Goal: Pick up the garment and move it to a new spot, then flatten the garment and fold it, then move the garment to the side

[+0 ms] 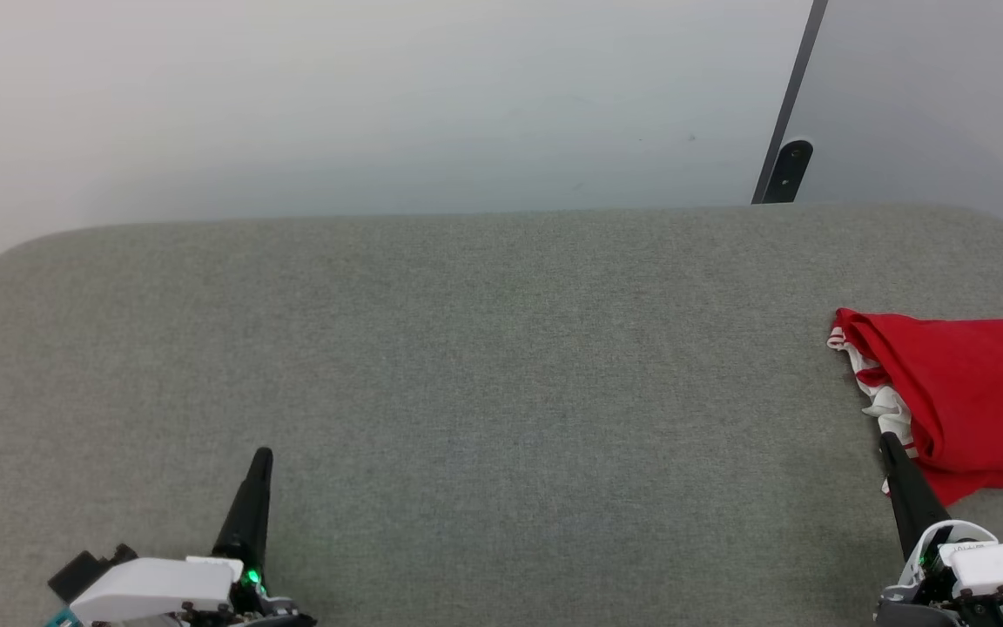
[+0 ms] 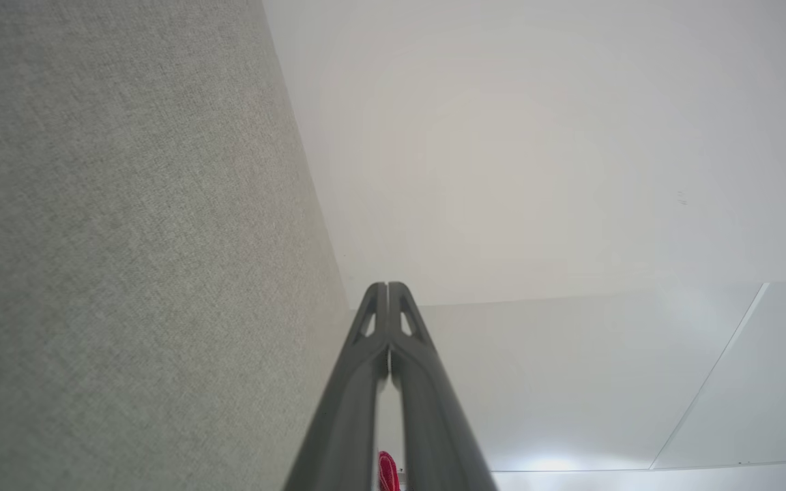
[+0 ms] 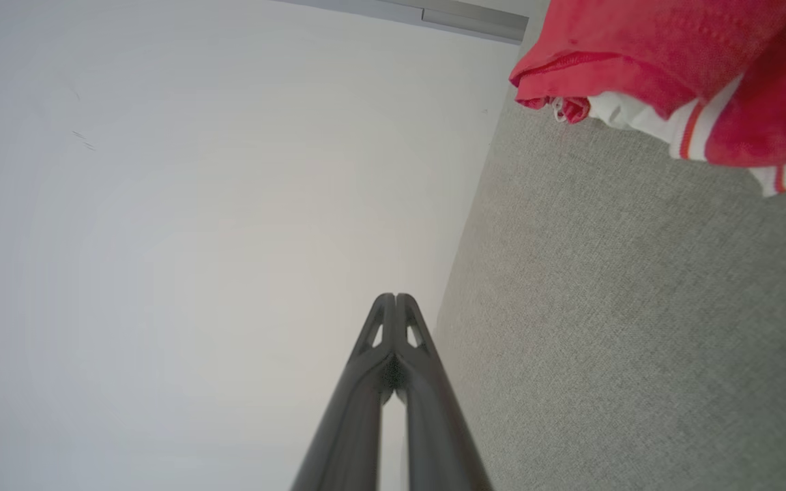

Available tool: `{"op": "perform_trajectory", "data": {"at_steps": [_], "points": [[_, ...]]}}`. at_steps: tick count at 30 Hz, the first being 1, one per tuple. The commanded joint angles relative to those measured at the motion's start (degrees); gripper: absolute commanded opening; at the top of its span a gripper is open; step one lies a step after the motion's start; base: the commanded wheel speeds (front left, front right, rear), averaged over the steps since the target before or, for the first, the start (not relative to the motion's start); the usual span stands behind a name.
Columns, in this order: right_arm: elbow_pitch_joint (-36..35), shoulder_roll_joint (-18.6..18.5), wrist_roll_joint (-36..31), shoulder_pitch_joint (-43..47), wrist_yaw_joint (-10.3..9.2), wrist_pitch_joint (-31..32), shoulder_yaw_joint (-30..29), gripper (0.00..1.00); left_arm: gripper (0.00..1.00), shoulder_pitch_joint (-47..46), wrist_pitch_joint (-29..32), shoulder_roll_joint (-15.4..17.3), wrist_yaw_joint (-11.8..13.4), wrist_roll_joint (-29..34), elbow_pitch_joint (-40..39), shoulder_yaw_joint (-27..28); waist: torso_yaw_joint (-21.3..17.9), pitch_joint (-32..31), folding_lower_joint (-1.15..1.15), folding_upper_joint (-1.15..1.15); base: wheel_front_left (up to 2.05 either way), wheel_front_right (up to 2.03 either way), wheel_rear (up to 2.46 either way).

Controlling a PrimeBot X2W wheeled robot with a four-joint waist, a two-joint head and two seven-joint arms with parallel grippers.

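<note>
- My left gripper (image 1: pixel 263 455) sits at the lower left of the head view, its 2 dark fingers pressed together into 1 point, with nothing between them.
- In my left wrist view those fingers (image 2: pixel 366 382) meet at the tips, beside the edge of the grey fabric-covered table (image 1: pixel 501 366).
- My right gripper (image 1: pixel 888 440) is at the lower right of the head view, its jaws also together and holding nothing.
- The garment (image 1: pixel 976 392) lies in a folded red bundle at the right edge of the table, partly cut off by the head view's right side.
- Its white sleeve ends with thin red stripes (image 1: pixel 889 409) poke out along the bundle's left edge, on the side facing the middle of the table.
- In the head view my right fingertip overlaps that striped edge, yet my right wrist view shows bare grey fabric between the tips and the shirt, so they are near but apart.
- A dark post (image 1: pixel 787 170) rises beyond the far edge of the table, towards the right.
</note>
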Motion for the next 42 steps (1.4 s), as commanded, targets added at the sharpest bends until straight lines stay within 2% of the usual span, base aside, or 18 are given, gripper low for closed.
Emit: {"op": "perform_trajectory", "data": {"at_steps": [1,19,42], "points": [[0.1,0.1,1.0,-1.1,-0.03,-0.1,-0.2,0.0,0.0,-1.0,0.3,-0.1,-0.3,-0.9,0.1,0.3,0.0,0.0,0.0,0.0,0.0,0.0,0.0],[1.8,0.9,7.0,-2.4,-0.04,-0.7,-0.5,0.0,0.0,-2.7,2.1,-0.4,-0.7,-7.5,1.4,1.0,0.1,0.0,0.0,0.0,0.0,0.0,0.0],[1.7,0.9,6.8,-2.0,-0.04,-0.7,-0.5,0.0,0.0,-2.7,2.2,-0.5,-0.7,-7.0,1.3,1.2,0.1,0.0,0.0,0.0,0.0,0.0,0.0]]}}
